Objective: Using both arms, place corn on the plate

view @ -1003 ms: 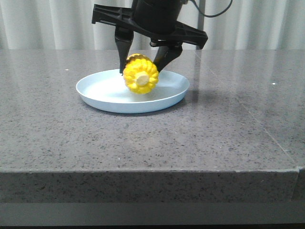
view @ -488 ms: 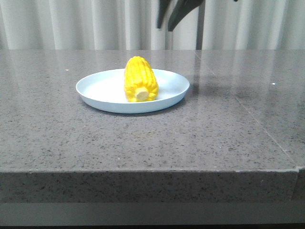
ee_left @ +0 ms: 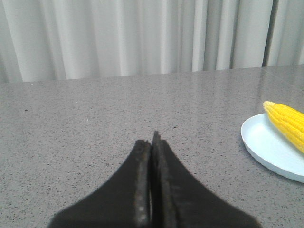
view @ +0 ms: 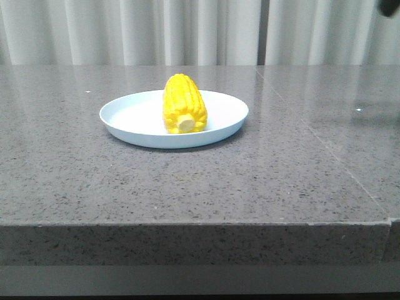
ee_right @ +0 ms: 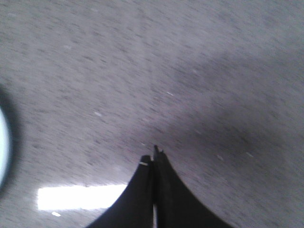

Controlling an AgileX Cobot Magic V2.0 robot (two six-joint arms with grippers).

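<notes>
One short, fat, glossy yellow corn cob [view: 184, 104] is recorded lying on the round, shallow, pale blue-white plate [view: 134, 119], its pale stub end turned toward the front camera and its length running back across the plate's middle. No gripper is in contact with it. The placement is therefore judged complete; as far as can be shown, nothing is left but for the arms to be parked clear. Taken from left to right: the black, claw-like left gripper [ee_left: 153, 142] is seen in its wrist view with fingers pressed together and nothing held between them, high over the grey speckled stone table [view: 187, 187], the plate and corn lying well apart from it off to one side. The right gripper [ee_right: 155, 156] is likewise seen closed and empty in a blurred wrist view, above bare tabletop, with only a sliver of the plate's rim at the picture's edge and the corn out of that view.
</notes>
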